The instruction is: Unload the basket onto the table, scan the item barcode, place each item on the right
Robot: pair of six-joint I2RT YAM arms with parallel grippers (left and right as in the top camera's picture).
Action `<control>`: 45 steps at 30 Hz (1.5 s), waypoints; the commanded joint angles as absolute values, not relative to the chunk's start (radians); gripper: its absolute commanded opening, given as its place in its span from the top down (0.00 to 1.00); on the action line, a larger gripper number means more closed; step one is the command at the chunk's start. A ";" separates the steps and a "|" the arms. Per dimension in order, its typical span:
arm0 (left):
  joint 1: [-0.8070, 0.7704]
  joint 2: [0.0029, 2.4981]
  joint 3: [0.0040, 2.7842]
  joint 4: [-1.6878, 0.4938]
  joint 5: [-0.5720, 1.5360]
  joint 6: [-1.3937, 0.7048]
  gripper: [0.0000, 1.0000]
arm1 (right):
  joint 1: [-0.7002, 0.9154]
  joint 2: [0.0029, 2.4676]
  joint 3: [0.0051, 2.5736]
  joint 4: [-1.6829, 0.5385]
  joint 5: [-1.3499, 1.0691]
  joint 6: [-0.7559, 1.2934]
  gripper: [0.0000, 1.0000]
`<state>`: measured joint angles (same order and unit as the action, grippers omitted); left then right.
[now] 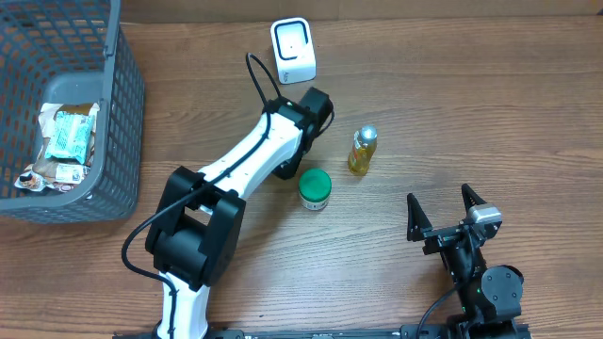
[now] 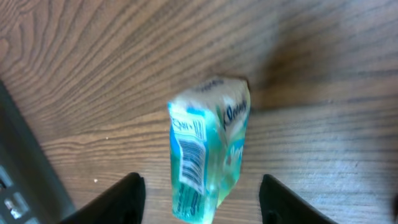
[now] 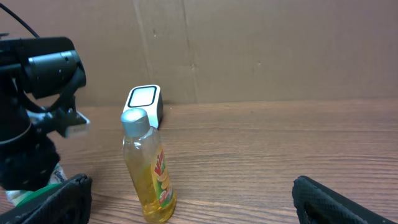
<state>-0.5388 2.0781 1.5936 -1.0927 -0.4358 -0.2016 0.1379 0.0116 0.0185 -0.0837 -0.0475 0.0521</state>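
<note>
The item is a teal and white packet (image 2: 208, 149) with a printed barcode (image 2: 189, 152) on its face. In the left wrist view it stands tilted on the wood between the fingers of my left gripper (image 2: 200, 182). That gripper is open, with a gap on each side of the packet. Overhead, the left arm (image 1: 259, 146) reaches toward the white scanner (image 1: 294, 49) and hides the packet. My right gripper (image 1: 439, 198) stands open and empty near the front right of the table.
A yellow bottle with a silver cap (image 1: 363, 151) stands right of the left arm, with a green-lidded jar (image 1: 315, 188) beside it. A grey mesh basket (image 1: 122, 104) holding several packets sits at the far left. The bottle (image 3: 148, 168) and the scanner (image 3: 145, 102) also show in the right wrist view.
</note>
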 commanded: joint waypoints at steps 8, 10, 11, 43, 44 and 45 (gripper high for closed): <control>-0.438 2.073 1.601 -1.044 -0.227 -0.221 0.32 | 0.134 0.003 0.008 -0.081 -0.043 0.051 0.00; -0.424 2.073 1.585 -1.031 -0.191 -0.221 0.32 | 0.134 0.003 0.008 -0.081 -0.043 0.051 0.00; -0.418 2.073 1.576 -1.024 -0.175 -0.221 0.33 | 0.134 0.003 0.008 -0.081 -0.043 0.051 0.00; -0.488 2.073 1.560 -0.940 -0.084 -0.244 0.85 | 0.134 0.003 0.008 -0.081 -0.043 0.051 0.00; -0.492 2.073 1.560 -0.939 -0.084 -0.261 0.85 | 0.134 0.003 0.008 -0.081 -0.043 0.051 0.00; -0.494 2.073 1.560 -0.937 -0.084 -0.271 0.85 | 0.134 0.003 0.008 -0.081 -0.043 0.051 0.00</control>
